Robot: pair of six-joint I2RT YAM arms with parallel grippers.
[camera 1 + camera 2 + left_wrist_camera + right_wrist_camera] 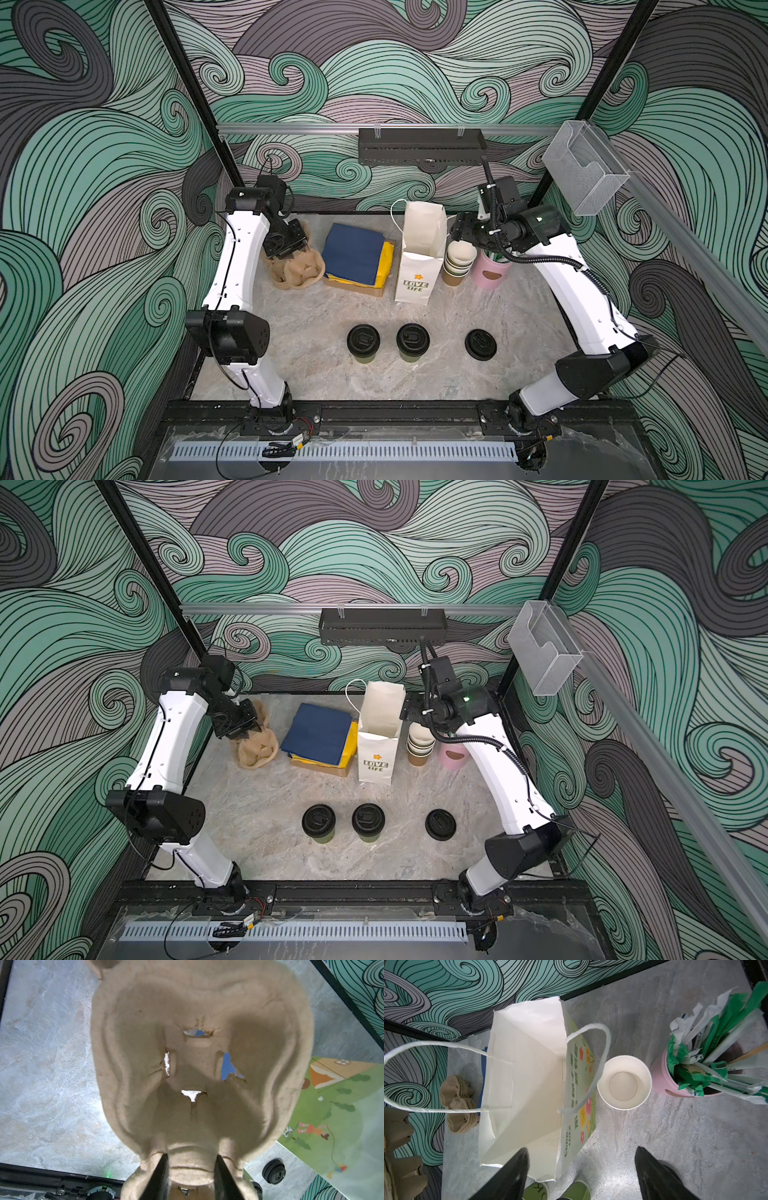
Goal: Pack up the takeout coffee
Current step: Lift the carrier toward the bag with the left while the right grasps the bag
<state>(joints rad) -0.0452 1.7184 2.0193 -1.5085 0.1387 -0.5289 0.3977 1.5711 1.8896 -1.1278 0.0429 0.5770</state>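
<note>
Bag [417,282] behind capped cups [363,340], loose lid [481,344] beside.

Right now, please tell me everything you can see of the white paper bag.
The white paper bag stands upright at the back of the table, mouth open, and looks empty inside. It has two white twisted-paper handles, a front print reading LOVE LIFE under an orange flower, and a green flowered side panel. The stack of lidless cups stands close beside it; contact is unclear.

Tabletop [316,324], two lidded cups [363,340] [412,338], loose lid [481,344], paper bag [417,274], cup stack [457,259], pink cup [492,272], blue stack [353,253], pulp trays [297,270].
</note>
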